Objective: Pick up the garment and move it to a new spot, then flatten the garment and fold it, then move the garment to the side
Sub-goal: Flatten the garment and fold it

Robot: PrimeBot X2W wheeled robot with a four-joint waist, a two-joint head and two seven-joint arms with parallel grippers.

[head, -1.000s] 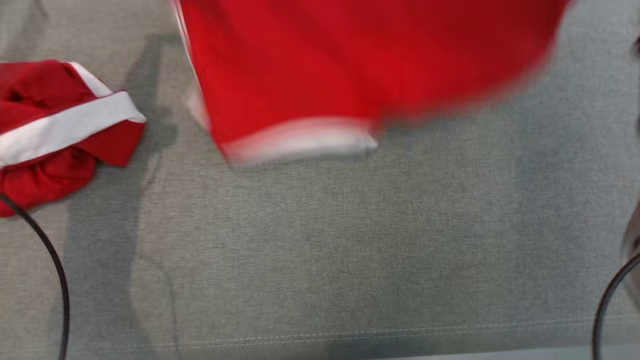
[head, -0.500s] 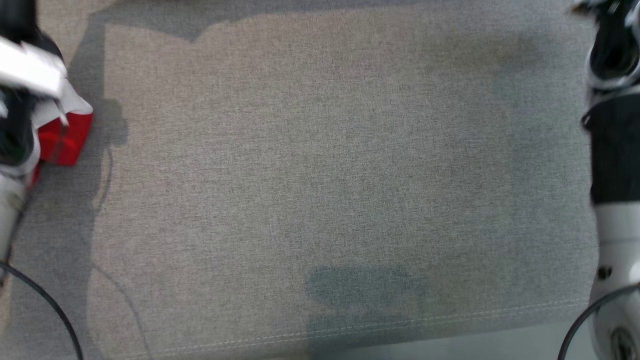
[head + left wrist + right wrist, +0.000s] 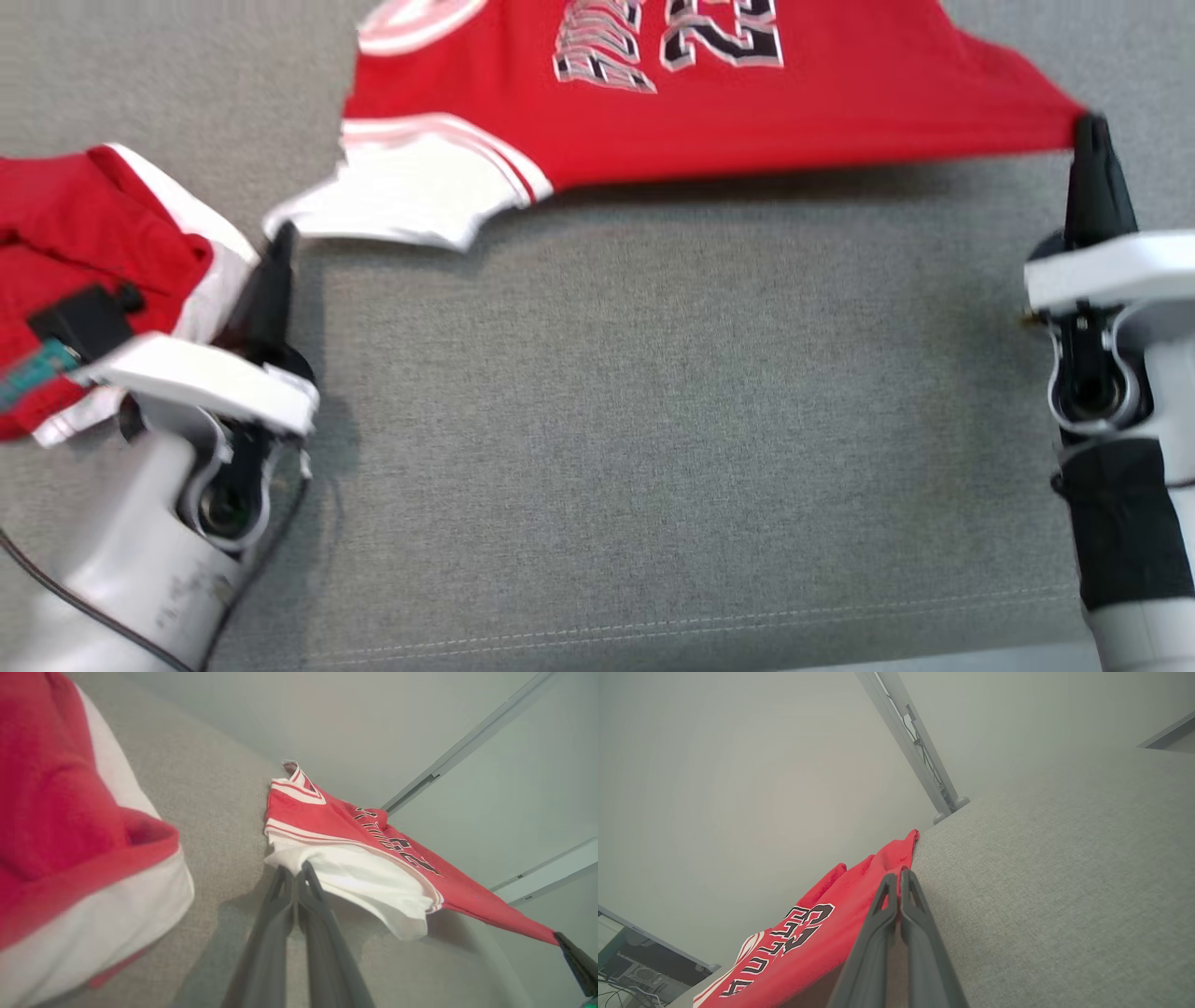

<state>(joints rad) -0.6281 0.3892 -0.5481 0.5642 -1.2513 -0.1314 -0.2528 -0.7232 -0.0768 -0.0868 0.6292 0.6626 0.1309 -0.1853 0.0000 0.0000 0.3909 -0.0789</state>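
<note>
- Back into sight comes the red jersey [image 3: 709,121]; half a second ago bare grey cloth showed between the arms, and now both grippers are lower and further back.
- It's stretched left to right along the far side of the grey padded surface [image 3: 653,420], printed side up, black-and-white lettering showing.
- Left gripper [image 3: 282,233]: fingers pressed tight together, tips nipping the corner of the white sleeve at the jersey's near left. The left wrist view confirms it, tips [image 3: 295,870] right on that white edge.
- Right gripper [image 3: 1089,126]: also clamped, pinching the red corner at the far right, fabric pulled to a point there.
- From the right wrist view, its fingers [image 3: 899,875] lie over the red cloth where it meets the grey.
- There's a dark shadow under the jersey's near edge.
- Over on the left, a second red-and-white garment [image 3: 103,224] sits bunched up, just beside the left arm.
</note>
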